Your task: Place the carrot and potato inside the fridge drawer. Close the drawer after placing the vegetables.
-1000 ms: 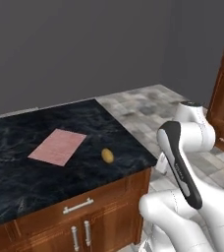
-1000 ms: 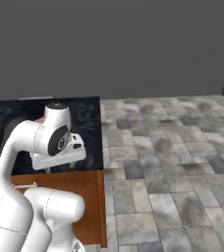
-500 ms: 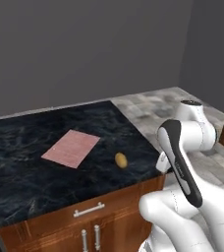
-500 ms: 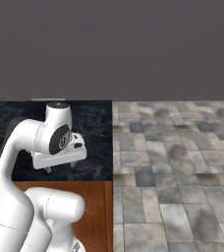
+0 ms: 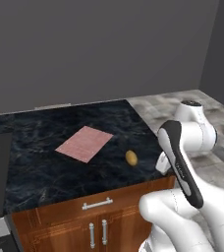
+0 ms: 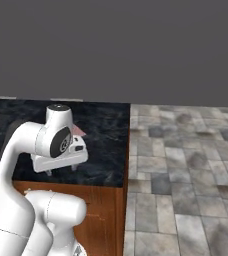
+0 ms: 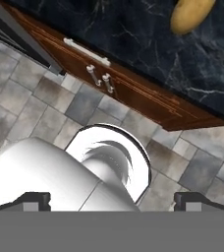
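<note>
From the camera behind me on the left, the potato (image 5: 131, 157) lies on the dark stone counter (image 5: 45, 162), close to its front edge, just left of my white arm. A flat pink cloth (image 5: 84, 143) lies a little way behind it and to its left, not touching it. The potato is small, oval and yellow-brown. Under the counter sits a brown wooden cabinet (image 5: 84, 224) with silver handles. A grey wall stands behind, and grey stone tiles cover the floor (image 5: 217, 123) on the right. From the camera behind me on the right, my arm bends over the counter's (image 6: 101, 150) front corner, and a corner of the pink cloth (image 6: 77, 131) peeks out behind it. From my hand camera, my pincer (image 7: 113, 201) is spread wide apart and holds nothing. The potato (image 7: 192, 15) sits at the top of this view on the counter (image 7: 148, 44), well apart from my fingertips (image 7: 35, 200). Between us are the cabinet (image 7: 133, 93) front and the tiled floor (image 7: 30, 98).
</note>
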